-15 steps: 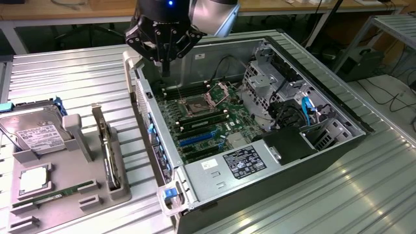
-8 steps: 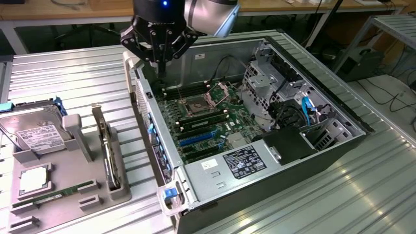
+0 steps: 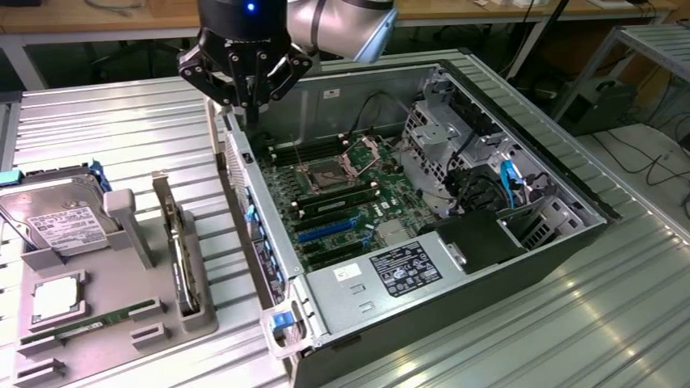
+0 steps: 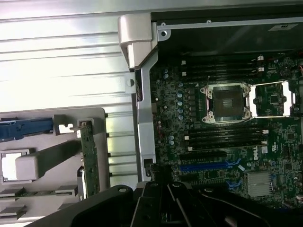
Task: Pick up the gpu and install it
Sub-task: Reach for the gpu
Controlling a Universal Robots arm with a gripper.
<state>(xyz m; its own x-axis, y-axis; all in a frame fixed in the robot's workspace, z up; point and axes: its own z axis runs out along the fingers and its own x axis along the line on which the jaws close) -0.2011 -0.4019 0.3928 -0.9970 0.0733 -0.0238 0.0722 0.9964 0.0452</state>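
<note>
On the tabletop (image 3: 108,129), at the exterior view's left, a grey tray (image 3: 119,319) holds a hard drive (image 3: 60,222); the gpu (image 3: 178,246) stands on edge in a slot of that tray, untouched; to its right and higher up, my fingers (image 3: 255,105) are pressed together on nothing, above the open computer case (image 3: 431,299) wall facing the tray; the motherboard (image 3: 345,210) lies further right.

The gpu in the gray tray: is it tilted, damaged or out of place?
Nothing stands out: the gpu stands upright in its slot of the gray tray, with no visible damage.
</note>
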